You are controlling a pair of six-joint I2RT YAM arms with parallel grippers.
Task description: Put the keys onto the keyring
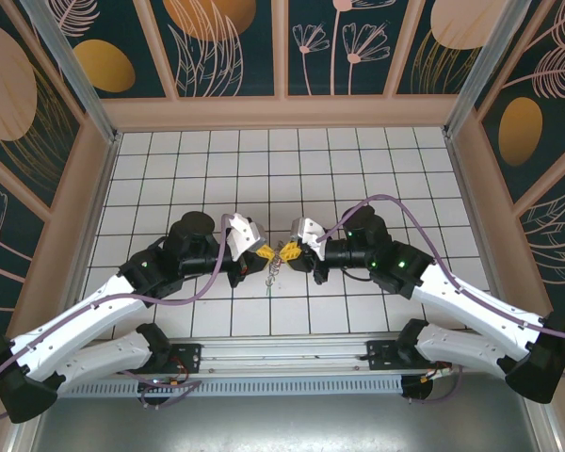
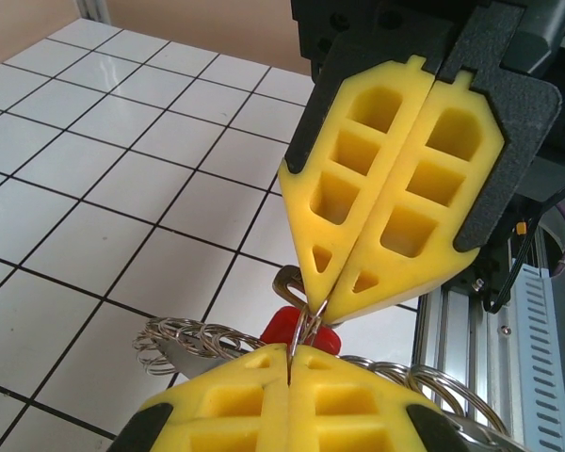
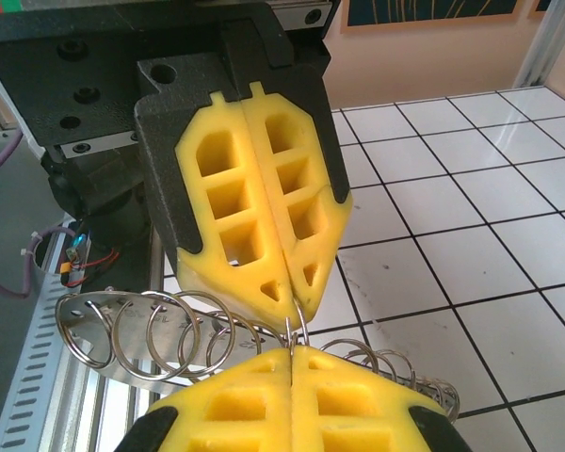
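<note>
Over the white tiled floor, my left gripper (image 1: 264, 252) and right gripper (image 1: 291, 250) meet tip to tip, both shut. In the left wrist view my left gripper (image 2: 290, 351) pinches a thin wire ring (image 2: 311, 325) belonging to the keys. The red key head (image 2: 284, 329) sits just behind it. My right gripper (image 2: 321, 303) bites the same wire loops, and the tan-grey keyring (image 2: 288, 281) hooks out beside its tip. In the right wrist view my right gripper (image 3: 290, 352) faces the left gripper (image 3: 288, 303). Silvery keys (image 1: 275, 273) dangle below, with rings (image 3: 137, 334) fanned along a blade (image 3: 99, 361).
The grey metal rail (image 2: 537, 320) with the arm bases runs along the near edge. Tan walls (image 1: 282, 111) and aluminium posts (image 1: 61, 56) enclose the tiled floor (image 1: 358, 169), which lies open toward the back and both sides.
</note>
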